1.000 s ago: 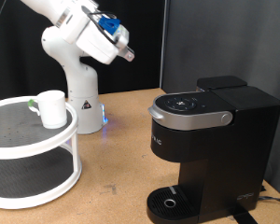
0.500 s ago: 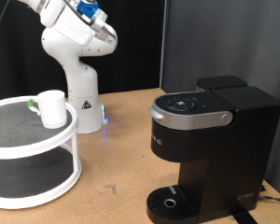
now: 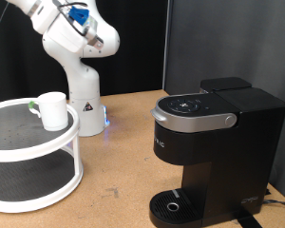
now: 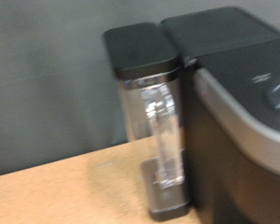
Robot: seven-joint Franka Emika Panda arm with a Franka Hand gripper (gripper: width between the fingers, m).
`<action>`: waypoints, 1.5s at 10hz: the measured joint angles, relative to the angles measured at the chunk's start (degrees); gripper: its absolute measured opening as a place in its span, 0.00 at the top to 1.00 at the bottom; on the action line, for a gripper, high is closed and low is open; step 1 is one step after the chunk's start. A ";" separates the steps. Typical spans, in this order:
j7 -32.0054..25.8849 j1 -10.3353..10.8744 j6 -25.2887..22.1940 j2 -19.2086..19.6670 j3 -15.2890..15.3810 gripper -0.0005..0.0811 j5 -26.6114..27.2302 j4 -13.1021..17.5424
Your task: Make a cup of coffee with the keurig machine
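**Arm raised high, mug on the rack, brewer closed**

Exterior view: the white arm is lifted toward the exterior view's top left, and its gripper [image 3: 78, 16] sits near the upper edge of the picture, well above and apart from everything on the tabletop [image 3: 123, 152]. The hand is small and partly turned away, so I cannot tell whether its fingers are spread or pressed together; nothing shows between them. The cup [image 3: 53, 110] stands upright on the top tier of a round white two-tier rack [image 3: 38, 171] at the exterior view's left, close to the rack's far edge, with its green-tinged handle on its left side. The arm's white base [image 3: 83, 104] stands behind the rack, with a blue light glowing at its foot. The keurig machine [image 3: 214, 152] occupies the exterior view's right, its grey-silver lid handle [image 3: 192, 119] down and closed, round buttons on top, and the round drip tray [image 3: 171, 204] at its bottom front with nothing standing on it. The cup and the machine are well apart.

Wrist view: the picture is blurred. It shows the machine's clear water tank [image 4: 159, 140] with a black cap, set against the black body, and the wooden tabletop below. The fingers do not show here.
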 joint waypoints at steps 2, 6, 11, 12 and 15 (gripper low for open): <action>-1.17 -1.40 -7.77 -0.74 -3.39 0.99 -4.51 1.04; -5.46 -3.45 -16.57 -2.58 -9.11 0.99 -12.22 3.54; -7.53 -6.79 -13.40 -4.92 -10.75 0.99 -14.33 1.85; -9.12 -8.18 -12.92 -5.64 -12.20 0.99 -14.95 1.41; -11.40 -11.27 -12.73 -6.27 -16.98 0.99 -16.71 1.54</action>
